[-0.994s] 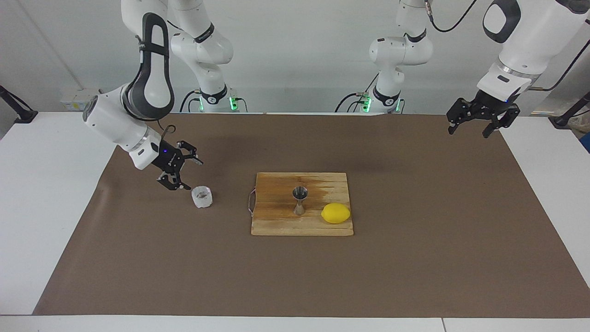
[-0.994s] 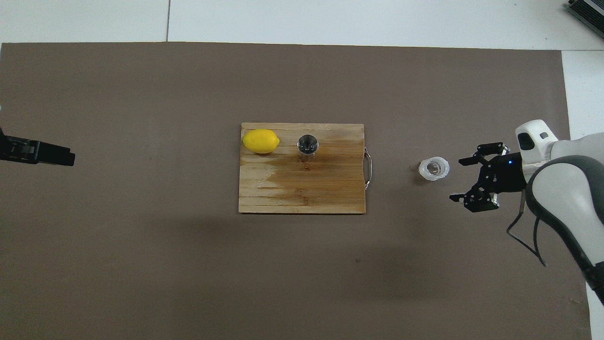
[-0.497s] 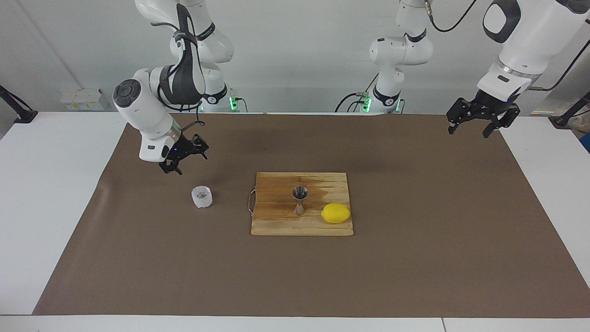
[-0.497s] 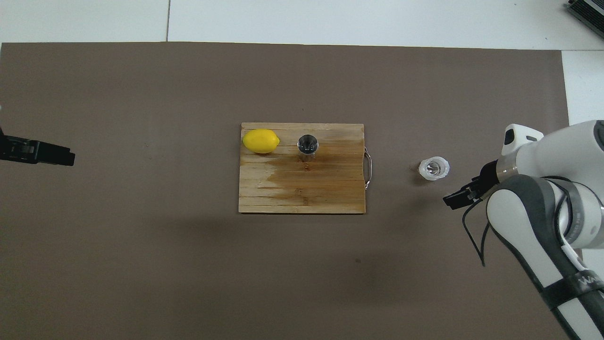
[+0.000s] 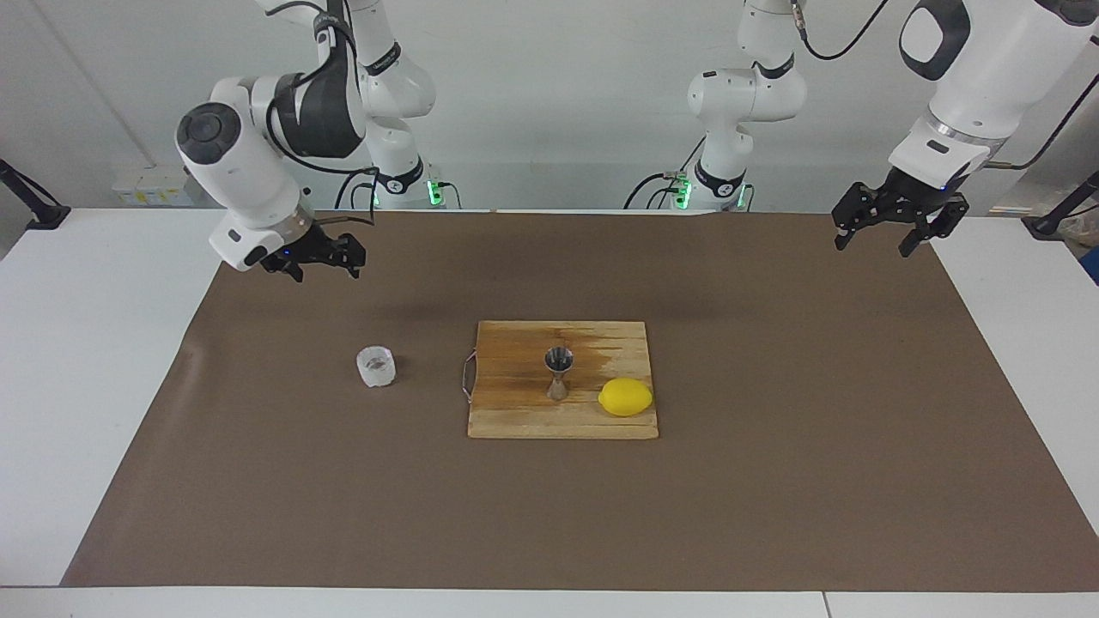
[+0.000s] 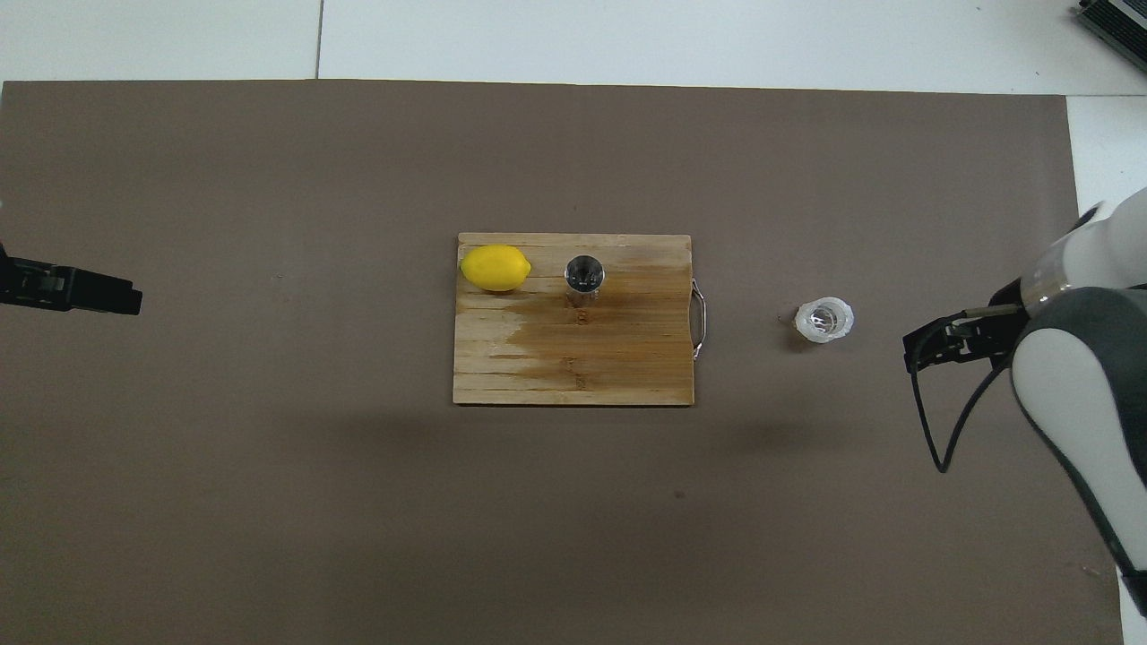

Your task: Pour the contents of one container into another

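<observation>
The small clear glass tumbler (image 5: 376,366) stands upright on the brown mat toward the right arm's end; it also shows in the overhead view (image 6: 825,320). The silver hourglass jigger (image 5: 559,372) stands upright on the wooden cutting board (image 5: 515,416), beside a lemon, and shows from above in the overhead view (image 6: 583,273). My right gripper (image 5: 314,263) is open and empty, raised over the mat and well apart from the tumbler; in the overhead view (image 6: 934,345) it shows with part of the arm. My left gripper (image 5: 889,233) is open and empty, waiting raised over the mat's edge at the left arm's end.
A yellow lemon (image 5: 625,396) lies on the board beside the jigger, toward the left arm's end. The board (image 6: 573,367) has a wire handle (image 6: 700,318) on the side facing the tumbler. The brown mat (image 5: 773,481) covers most of the white table.
My right gripper has drawn up and away from the tumbler, back toward the robots, with nothing in it. The tumbler, jigger and left arm have not moved.
</observation>
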